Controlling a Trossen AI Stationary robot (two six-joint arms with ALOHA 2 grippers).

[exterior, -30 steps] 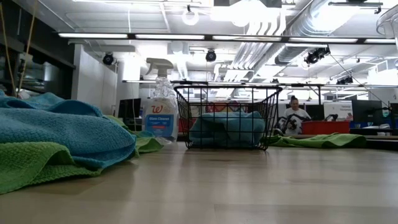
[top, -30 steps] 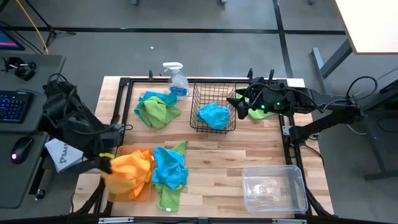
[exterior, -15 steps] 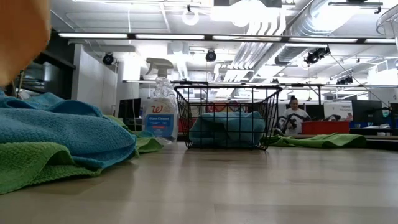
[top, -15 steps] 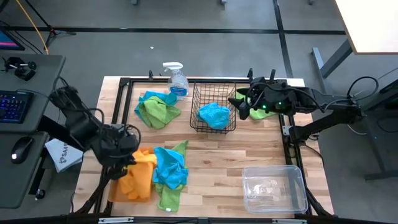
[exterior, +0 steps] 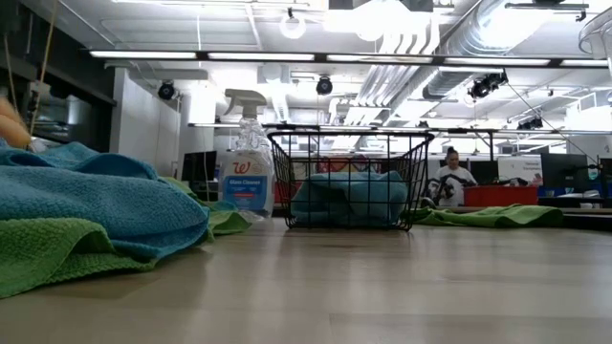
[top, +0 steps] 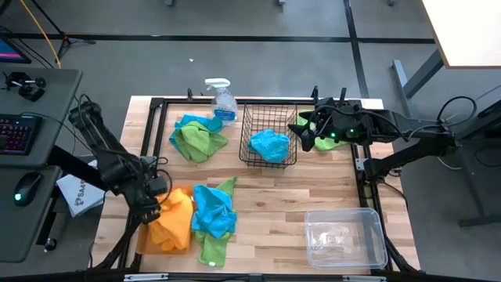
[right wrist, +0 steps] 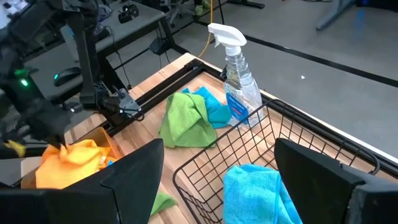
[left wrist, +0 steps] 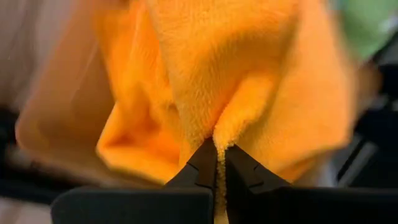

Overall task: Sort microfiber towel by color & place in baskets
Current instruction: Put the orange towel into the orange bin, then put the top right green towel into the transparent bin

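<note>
My left gripper (top: 153, 205) is at the table's near left corner, shut on an orange towel (top: 174, 219) that is bunched over the orange-brown tray (top: 160, 244). Beside it, a blue towel (top: 213, 210) lies on a green towel (top: 211, 247). Another blue and green pile (top: 196, 135) lies at far left. The black wire basket (top: 268, 117) holds a blue towel (top: 270, 145). My right gripper (top: 302, 130) is open, just right of the basket, by a green towel (top: 326, 142). The clear tub (top: 344, 235) sits near right. My left gripper pinches a raised fold of the orange towel (left wrist: 219, 142) between its two fingertips (left wrist: 202, 167). The cloth hangs ahead of the fingers in loose folds over the tray (left wrist: 56, 124). Whether its lower part lies on the tray I cannot tell.
A clear spray bottle (top: 221, 99) stands at the far edge, left of the basket. A black frame rail (top: 156, 102) runs round the table. A desk with a keyboard and mouse (top: 23, 188) is off the left edge. Bare wood (top: 282, 200) lies mid-table.
My left gripper kept its hold on the orange towel and shifted a little toward the table's right. The towel was lifted, showing high in the low view half a second ago, and has since come down lower over the tray. My right arm kept still.
</note>
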